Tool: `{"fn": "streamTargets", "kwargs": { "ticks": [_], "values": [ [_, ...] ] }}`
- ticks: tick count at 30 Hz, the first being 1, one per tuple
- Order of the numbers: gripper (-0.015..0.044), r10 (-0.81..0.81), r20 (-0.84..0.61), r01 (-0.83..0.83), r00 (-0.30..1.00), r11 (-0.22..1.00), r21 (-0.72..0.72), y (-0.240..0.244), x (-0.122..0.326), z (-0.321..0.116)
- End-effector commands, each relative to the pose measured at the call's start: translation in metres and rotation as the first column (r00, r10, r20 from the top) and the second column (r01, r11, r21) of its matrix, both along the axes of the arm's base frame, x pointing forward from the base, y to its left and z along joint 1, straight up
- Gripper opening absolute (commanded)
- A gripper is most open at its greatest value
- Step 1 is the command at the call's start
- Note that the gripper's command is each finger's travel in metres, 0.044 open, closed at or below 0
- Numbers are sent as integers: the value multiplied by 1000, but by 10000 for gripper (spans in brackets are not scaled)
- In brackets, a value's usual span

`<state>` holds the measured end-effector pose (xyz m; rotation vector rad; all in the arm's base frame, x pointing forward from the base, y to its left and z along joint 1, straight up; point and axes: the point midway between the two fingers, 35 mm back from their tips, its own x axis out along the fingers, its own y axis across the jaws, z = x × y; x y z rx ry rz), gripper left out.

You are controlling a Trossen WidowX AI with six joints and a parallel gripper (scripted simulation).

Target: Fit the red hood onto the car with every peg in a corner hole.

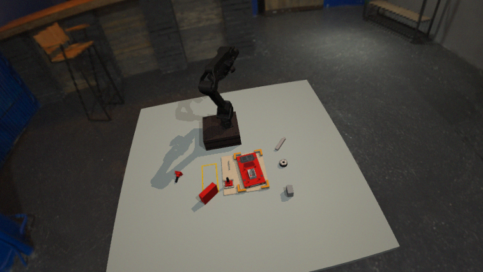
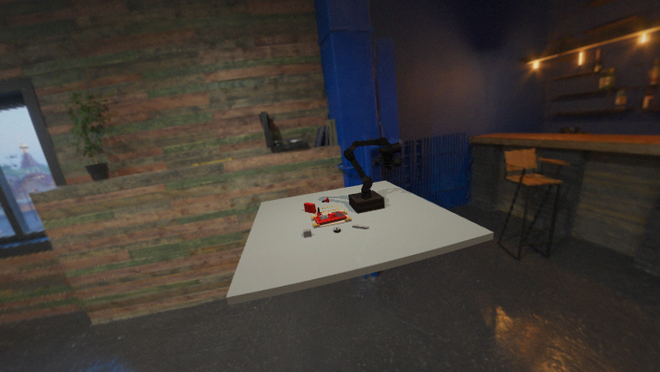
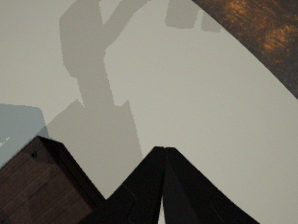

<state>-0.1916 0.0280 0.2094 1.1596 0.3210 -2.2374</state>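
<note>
Your hand is shut, empty. Picking up comes first: open it, then reach left of the table's middle for the red box, maybe the hood.

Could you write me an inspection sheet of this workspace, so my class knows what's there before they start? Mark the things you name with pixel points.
Surface: pale table (image 1: 257,229) (image 2: 369,254), with a yellow outline (image 1: 209,165) (image 2: 329,207).
Job's things: red car chassis (image 1: 248,165) (image 2: 330,218) between orange corner brackets, grey engine block (image 1: 252,173) in place, uncovered. Red block-like piece (image 1: 208,193) (image 2: 309,207), possibly the hood, off the car; its holes and the deck pegs can't be made out.
Clutter: grey block (image 1: 289,190) (image 2: 306,233), pale bar (image 1: 280,143) (image 2: 360,226), round black-and-white piece (image 1: 281,165) (image 2: 337,230), small red-and-black piece (image 1: 178,173) (image 2: 326,200).
Gripper: the gripper (image 1: 232,69) (image 2: 387,162) (image 3: 162,156) is shut, holding nothing, away from the parts.
Cables: nothing seen.
Surroundings: wooden stool (image 1: 72,50) (image 2: 533,179), potted plant (image 2: 87,122), bench (image 1: 400,10).
</note>
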Motion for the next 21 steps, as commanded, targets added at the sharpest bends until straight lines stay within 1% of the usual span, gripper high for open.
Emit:
{"fn": "streamTargets", "kwargs": {
  "ticks": [1,11,21],
  "values": [
    [0,-56,-8,56,998,998,33,24,-3,2],
    [0,-210,-8,209,978,972,105,87,5,4],
    [0,-365,-10,362,931,916,172,144,33,5]
  ]
}}
